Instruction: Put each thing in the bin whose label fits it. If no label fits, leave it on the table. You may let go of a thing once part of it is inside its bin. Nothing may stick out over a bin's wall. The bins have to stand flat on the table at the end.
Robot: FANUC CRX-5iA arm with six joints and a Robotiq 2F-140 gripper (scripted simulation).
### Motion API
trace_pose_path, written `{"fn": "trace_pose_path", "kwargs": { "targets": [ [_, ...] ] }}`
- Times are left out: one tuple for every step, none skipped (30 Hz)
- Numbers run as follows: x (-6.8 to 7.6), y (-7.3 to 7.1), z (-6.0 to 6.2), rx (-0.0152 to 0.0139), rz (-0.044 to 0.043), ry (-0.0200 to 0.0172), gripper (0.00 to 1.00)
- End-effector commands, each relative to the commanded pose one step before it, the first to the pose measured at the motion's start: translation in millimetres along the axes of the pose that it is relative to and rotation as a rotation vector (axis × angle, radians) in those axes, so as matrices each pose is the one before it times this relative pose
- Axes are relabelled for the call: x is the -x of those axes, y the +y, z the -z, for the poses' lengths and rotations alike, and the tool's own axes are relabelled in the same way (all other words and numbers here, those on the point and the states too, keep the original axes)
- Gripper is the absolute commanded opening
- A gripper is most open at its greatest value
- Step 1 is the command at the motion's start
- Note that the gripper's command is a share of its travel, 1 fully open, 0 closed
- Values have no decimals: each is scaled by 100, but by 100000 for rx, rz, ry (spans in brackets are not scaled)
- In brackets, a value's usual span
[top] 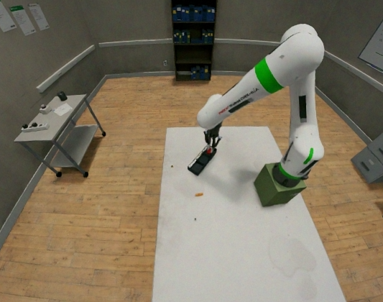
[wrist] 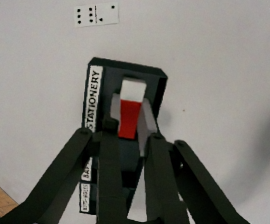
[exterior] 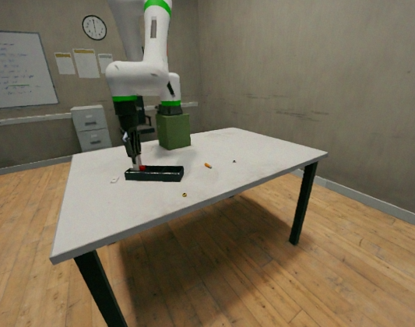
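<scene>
A red-and-white block (top: 208,151) (exterior: 142,168) (wrist: 130,112) is held between the narrowed fingers of the gripper (top: 210,146) (exterior: 136,163) (wrist: 128,107), at the STATIONERY end of the black divided bin (top: 196,173) (exterior: 154,176) (wrist: 161,95). Near that end, a white domino (exterior: 114,180) (wrist: 96,15) lies on the table (top: 241,252) (exterior: 102,210). An orange piece (top: 199,194) (exterior: 208,165), a small brass-coloured item (top: 172,166) (exterior: 184,195) and a tiny dark one (top: 195,219) (exterior: 234,161) lie apart from the bin.

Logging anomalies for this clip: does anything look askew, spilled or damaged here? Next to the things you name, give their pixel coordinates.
Nothing stands out as spilled or damaged. The black bin (top: 195,170) (exterior: 154,176) (wrist: 128,65) looks flat on the table (top: 223,252) (exterior: 223,179) (wrist: 226,60). The red-and-white object (top: 209,151) (exterior: 142,168) (wrist: 130,112) is between the fingers, at the compartment labelled STATIONERY.
</scene>
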State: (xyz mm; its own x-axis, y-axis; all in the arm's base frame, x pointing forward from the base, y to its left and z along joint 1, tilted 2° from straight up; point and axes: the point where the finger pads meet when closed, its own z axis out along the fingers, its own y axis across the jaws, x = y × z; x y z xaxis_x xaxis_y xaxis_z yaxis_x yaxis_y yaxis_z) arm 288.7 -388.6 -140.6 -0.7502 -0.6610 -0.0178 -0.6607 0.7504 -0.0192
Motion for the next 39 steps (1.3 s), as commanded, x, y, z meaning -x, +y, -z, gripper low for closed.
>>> {"fn": "trace_pose_path", "kwargs": {
  "targets": [
    [-5,-19,-405,-23,-5,12,20],
    [0,0,-200,0,0,0,20],
    [0,0,-200,0,0,0,20],
    [0,0,-200,0,0,0,20],
    [0,0,-200,0,0,0,20],
    [0,0,-200,0,0,0,20],
    [0,0,-200,0,0,0,20],
    [0,0,-200,0,0,0,20],
    [-3,1,-40,0,0,0,20],
    [-3,1,0,0,0,0,20],
    [-3,1,0,0,0,0,20],
    [-2,2,0,0,0,0,20],
    [-2,2,0,0,0,0,20],
    [-2,1,0,0,0,0,20],
    [0,0,0,0,0,0,20],
    [0,0,0,0,0,0,20],
    [-1,1,0,0,0,0,20],
    [-1,1,0,0,0,0,20],
    [-1,1,0,0,0,0,20],
    [-1,1,0,0,0,0,20],
    [-1,1,0,0,0,0,20],
    [0,0,0,0,0,0,26],
    [0,0,0,0,0,0,26],
    [0,0,0,0,0,0,26],
    [0,0,0,0,0,0,26],
    [0,0,0,0,0,0,26],
    [0,0,0,0,0,0,26],
    [0,0,0,0,0,0,26],
    [0,0,0,0,0,0,26],
    [0,0,0,0,0,0,26],
    [0,0,0,0,0,0,26],
    [0,0,0,0,0,0,26],
    [0,0,0,0,0,0,26],
    [0,0,0,0,0,0,26],
    [0,0,0,0,0,0,26],
    [0,0,0,0,0,0,26],
    [0,0,0,0,0,0,26],
    [0,0,0,0,0,0,26],
    [0,0,0,0,0,0,26]
  ]
}}
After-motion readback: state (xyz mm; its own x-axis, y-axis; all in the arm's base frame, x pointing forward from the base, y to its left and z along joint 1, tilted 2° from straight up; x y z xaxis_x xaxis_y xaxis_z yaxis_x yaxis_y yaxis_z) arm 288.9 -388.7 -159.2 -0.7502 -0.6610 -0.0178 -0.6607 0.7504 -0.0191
